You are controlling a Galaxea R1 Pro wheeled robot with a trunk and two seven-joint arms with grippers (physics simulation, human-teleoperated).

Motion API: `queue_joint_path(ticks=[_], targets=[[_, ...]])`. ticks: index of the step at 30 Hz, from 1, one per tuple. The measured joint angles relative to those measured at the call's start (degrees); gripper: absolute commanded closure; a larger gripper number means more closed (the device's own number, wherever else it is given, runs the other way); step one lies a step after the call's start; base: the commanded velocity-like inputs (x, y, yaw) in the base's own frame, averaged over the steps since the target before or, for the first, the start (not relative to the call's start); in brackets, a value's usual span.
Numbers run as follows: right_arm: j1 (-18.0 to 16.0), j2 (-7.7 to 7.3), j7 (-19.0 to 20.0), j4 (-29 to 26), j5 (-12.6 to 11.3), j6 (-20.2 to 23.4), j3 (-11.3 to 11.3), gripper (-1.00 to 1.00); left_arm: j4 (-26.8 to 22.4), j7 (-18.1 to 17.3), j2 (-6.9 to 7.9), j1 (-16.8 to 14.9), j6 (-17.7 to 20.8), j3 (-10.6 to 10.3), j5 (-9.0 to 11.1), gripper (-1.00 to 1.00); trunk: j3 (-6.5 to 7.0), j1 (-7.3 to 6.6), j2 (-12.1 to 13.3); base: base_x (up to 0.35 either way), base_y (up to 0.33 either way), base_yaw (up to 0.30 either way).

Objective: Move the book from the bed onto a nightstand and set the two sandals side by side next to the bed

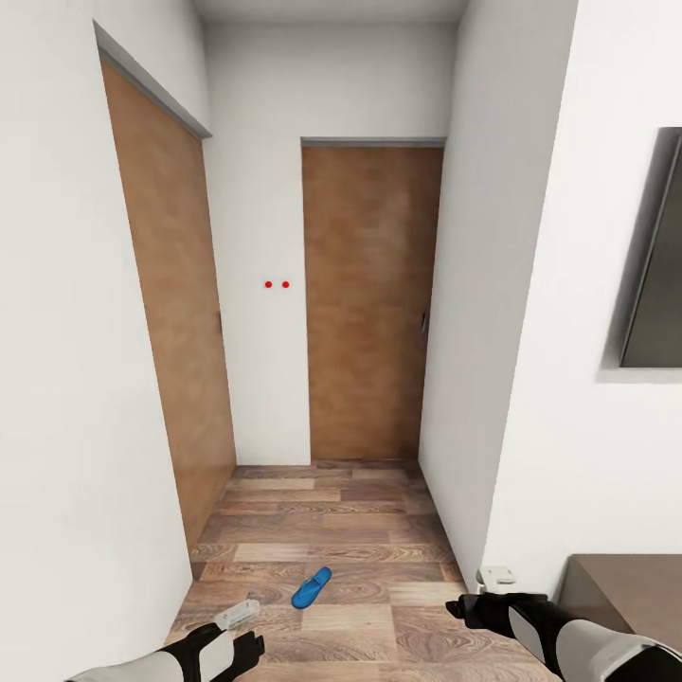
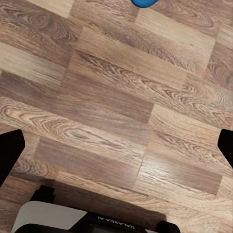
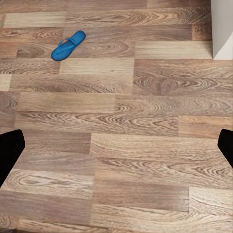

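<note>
Just one bright blue sandal (image 1: 311, 587) flat on plank floor (image 1: 360, 530); both grippers spread, empty.

blue sandal (image 2: 144, 2) cut by the left wrist view's edge, dark wall panel (image 1: 656, 256) cropped at right

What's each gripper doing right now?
Left gripper: open, holding nothing.
Right gripper: open, holding nothing.
</note>
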Motion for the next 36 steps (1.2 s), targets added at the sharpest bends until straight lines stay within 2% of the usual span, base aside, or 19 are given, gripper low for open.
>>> queue_joint_path(ticks=[9,20,26,36], targets=[[0.0,0.01,0.0,0.0,0.0,0.0,0.0,-1.0,0.0,0.0,0.03,0.0,0.0,0.0,0.0,-1.0,-0.09,-0.01,0.0,0.018,0.002,0.131],[0.0,0.08,0.0,0.0,0.1,0.0,0.0,-1.0,0.0,0.0,-0.02,0.0,0.0,0.0,0.0,-1.0,-0.33,-0.02,0.0,0.238,0.034,0.118],[0.0,0.09,0.0,0.0,0.1,0.0,0.0,-1.0,0.0,0.0,-0.13,0.0,0.0,0.0,0.0,-1.0,-0.35,0.0,0.0,0.089,0.006,0.057],[0.0,0.1,0.0,0.0,0.1,0.0,0.0,-1.0,0.0,0.0,-0.5,0.0,0.0,0.0,0.0,-1.0,-0.49,0.0,0.0,0.012,0.001,0.248]])
